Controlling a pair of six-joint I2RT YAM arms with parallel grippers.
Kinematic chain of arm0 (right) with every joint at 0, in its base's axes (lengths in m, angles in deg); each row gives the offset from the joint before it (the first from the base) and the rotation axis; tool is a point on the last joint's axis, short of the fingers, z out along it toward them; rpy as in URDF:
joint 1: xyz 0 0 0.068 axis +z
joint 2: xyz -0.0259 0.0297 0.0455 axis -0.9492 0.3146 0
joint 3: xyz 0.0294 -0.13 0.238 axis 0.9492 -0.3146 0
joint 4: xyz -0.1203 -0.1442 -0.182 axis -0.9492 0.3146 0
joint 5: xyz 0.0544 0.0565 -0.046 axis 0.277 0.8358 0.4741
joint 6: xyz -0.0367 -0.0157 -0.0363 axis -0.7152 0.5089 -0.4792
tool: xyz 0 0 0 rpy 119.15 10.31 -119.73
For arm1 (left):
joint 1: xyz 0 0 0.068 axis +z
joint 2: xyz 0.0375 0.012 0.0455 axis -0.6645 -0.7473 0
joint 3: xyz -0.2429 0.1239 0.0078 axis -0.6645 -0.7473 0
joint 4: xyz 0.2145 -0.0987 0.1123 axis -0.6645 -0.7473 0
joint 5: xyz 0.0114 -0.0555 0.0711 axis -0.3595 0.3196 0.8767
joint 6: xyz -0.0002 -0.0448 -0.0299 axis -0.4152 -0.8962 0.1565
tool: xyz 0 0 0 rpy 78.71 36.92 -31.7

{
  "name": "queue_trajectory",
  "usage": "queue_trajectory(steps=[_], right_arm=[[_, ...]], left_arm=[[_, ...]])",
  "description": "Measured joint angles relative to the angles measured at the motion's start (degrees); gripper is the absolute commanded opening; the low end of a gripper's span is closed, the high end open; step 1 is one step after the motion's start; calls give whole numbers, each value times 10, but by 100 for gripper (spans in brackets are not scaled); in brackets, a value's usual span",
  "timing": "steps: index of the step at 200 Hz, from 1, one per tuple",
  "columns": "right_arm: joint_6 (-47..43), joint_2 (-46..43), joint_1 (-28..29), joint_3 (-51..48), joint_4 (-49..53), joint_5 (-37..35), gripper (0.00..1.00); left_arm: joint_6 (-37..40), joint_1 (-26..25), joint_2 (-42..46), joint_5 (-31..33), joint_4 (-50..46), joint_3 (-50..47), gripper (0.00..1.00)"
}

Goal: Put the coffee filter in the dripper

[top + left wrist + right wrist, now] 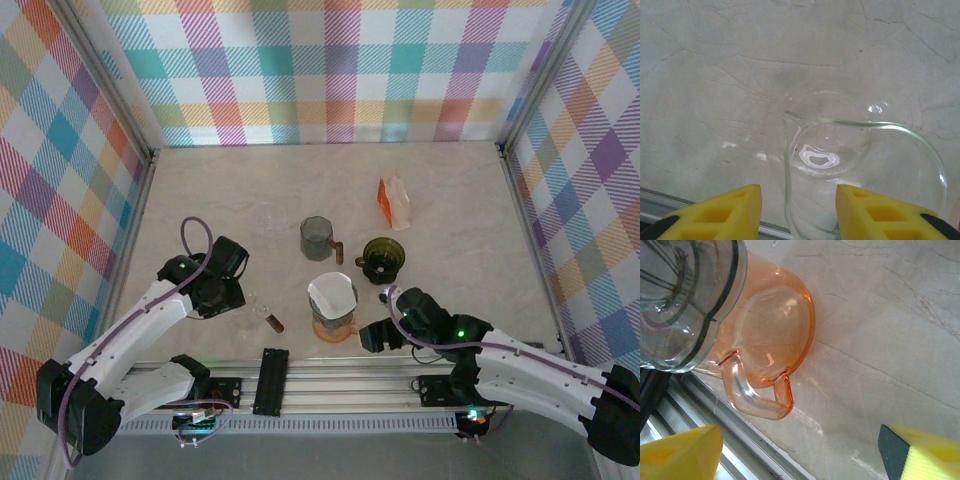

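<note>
The left pincer (799, 212) stands part open, its two yellow pads (725, 212) apart. The thin rim of a clear glass jug (840, 150) runs down through the gap between them. Neither pad can be seen pressing the glass, so it has hold of nothing. The jug's round bottom lies just ahead of its tips on the pale stone table (715, 60). The right pincer (800, 450) is spread wide and empty, with bare table between its pads. Ahead of it and off to its left sits an orange glass mug, resting on its flat round bottom, its looped handle (752, 400) turned back toward the pincer and close to the left pad without touching it. The clear dripper's ribbed cup sits on top of the mug, further to the left. From above, the white coffee filter (331, 293) stands opened out inside that cup. It is just to the left of the right pincer, between the two pincers and nearer the right one than the left. Beyond the right pincer, further out on the table, a dark green dripper (383, 257) stands almost straight ahead of it. A grey mug (317, 237) stands to that one's left, the two near each other but apart. Further out again, past the green dripper, an orange and white packet (394, 200) lies on the table, well away from both pincers.
</note>
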Motion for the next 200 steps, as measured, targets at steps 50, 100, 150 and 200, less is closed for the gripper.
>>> queue_trajectory(steps=[50,100,150,200], right_arm=[[-4,16,16,-13,-36,17,84],[-31,93,26,-13,-101,21,80],[-60,152,26,-13,-167,13,76],[-81,201,30,-12,-229,3,72]], left_arm=[[-2,2,31,1,8,92,87],[2,2,29,-5,51,112,90],[1,2,29,-18,67,90,91],[2,2,32,-20,71,90,91]])
